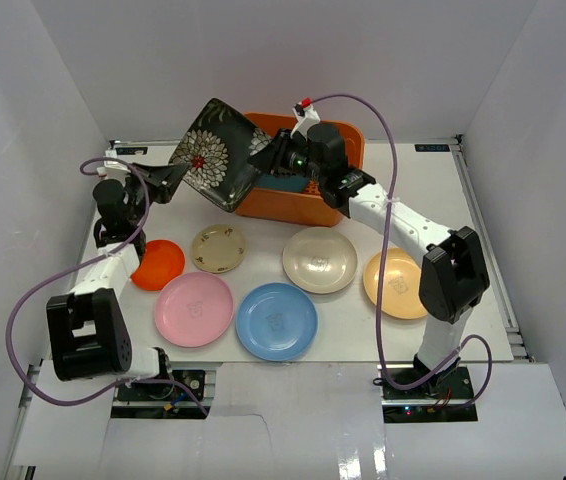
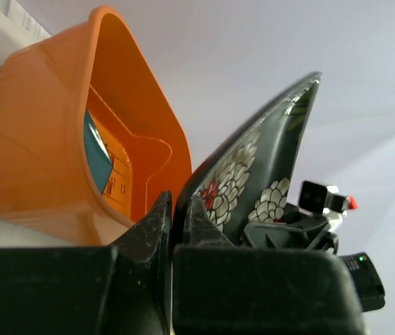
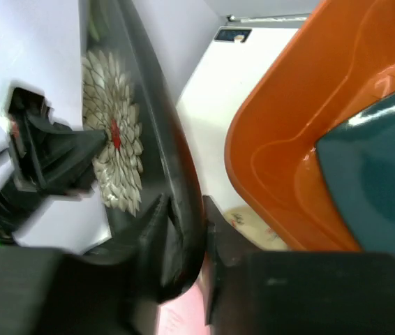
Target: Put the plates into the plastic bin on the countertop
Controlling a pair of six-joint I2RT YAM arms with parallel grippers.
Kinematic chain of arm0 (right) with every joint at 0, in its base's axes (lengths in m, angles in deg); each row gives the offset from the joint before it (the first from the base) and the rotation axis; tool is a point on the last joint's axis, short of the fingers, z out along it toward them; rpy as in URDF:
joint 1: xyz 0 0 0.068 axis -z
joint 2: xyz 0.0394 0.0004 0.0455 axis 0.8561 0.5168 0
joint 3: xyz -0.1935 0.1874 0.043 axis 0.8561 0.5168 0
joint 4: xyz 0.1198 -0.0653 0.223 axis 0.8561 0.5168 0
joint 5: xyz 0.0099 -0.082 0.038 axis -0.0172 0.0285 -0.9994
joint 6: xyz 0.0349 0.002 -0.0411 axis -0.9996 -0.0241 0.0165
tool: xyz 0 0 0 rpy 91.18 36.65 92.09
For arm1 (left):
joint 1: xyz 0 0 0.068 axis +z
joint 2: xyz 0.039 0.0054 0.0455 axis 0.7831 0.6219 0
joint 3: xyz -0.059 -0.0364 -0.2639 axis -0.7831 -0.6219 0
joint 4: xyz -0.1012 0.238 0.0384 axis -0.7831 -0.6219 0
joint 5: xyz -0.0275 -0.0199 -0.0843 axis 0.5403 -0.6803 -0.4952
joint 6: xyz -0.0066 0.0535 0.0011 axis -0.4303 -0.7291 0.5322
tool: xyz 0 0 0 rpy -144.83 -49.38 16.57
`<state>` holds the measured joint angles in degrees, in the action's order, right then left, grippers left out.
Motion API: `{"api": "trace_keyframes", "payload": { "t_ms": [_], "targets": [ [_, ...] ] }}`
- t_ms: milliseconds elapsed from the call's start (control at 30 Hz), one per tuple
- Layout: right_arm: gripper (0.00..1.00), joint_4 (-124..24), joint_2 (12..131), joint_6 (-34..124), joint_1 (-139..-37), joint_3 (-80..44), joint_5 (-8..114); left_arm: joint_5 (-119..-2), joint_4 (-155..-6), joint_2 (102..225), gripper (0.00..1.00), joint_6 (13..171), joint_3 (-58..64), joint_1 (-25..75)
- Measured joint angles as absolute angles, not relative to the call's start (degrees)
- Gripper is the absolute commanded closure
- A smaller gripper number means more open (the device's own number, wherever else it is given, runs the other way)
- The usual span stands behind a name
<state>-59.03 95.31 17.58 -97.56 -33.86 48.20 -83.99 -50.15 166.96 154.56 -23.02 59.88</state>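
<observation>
A square black plate with white flowers (image 1: 213,148) hangs tilted in the air just left of the orange plastic bin (image 1: 293,208). My left gripper (image 1: 181,177) is shut on its left edge, seen in the left wrist view (image 2: 179,209). My right gripper (image 1: 261,160) straddles its right edge with the fingers still closing on it, seen in the right wrist view (image 3: 183,216). A teal plate (image 3: 372,181) lies inside the bin (image 3: 288,139); it also shows in the left wrist view (image 2: 96,157).
On the white countertop (image 1: 443,210) in front of the bin lie an orange-red plate (image 1: 158,264), a small beige plate (image 1: 218,248), a cream plate (image 1: 319,259), a yellow-tan plate (image 1: 395,283), a pink plate (image 1: 194,309) and a blue plate (image 1: 276,321). White walls enclose the area.
</observation>
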Motion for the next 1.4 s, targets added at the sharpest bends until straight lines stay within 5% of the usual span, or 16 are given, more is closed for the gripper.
{"api": "trace_keyframes", "payload": {
  "t_ms": [33,133,167,333,533,800,1033,1400],
  "targets": [
    [0.87,-59.19,95.13,15.31,-97.54,-33.23,49.42,-83.66,-49.80,166.96,1.00,154.67,-23.48,59.49],
    [0.92,-60.70,94.13,7.36,-96.77,-30.73,50.60,-83.86,-47.92,166.96,0.65,154.02,-24.58,58.81],
    [0.92,-61.37,93.54,7.20,-96.68,-29.84,50.45,-84.01,-48.22,166.96,0.43,154.65,-24.58,58.70],
    [0.92,-61.72,91.79,8.71,-95.04,-27.48,48.28,-87.90,-48.88,165.10,0.04,156.16,-24.68,57.72],
    [0.92,-61.39,92.29,5.76,-85.86,-27.85,39.69,-91.69,-60.81,162.33,0.02,146.34,-19.44,52.69],
    [0.92,-53.50,106.08,6.61,-72.60,-46.52,36.81,-82.37,-86.49,155.40,0.02,119.85,-8.58,38.31],
    [0.92,-41.18,115.76,11.57,-71.59,-58.95,34.45,-76.91,-96.29,147.90,0.02,108.18,-13.76,31.86],
    [0.92,-33.11,120.38,17.24,-75.09,-59.94,34.12,-71.16,-102.32,148.51,0.02,101.47,-18.13,25.76]
  ]
}}
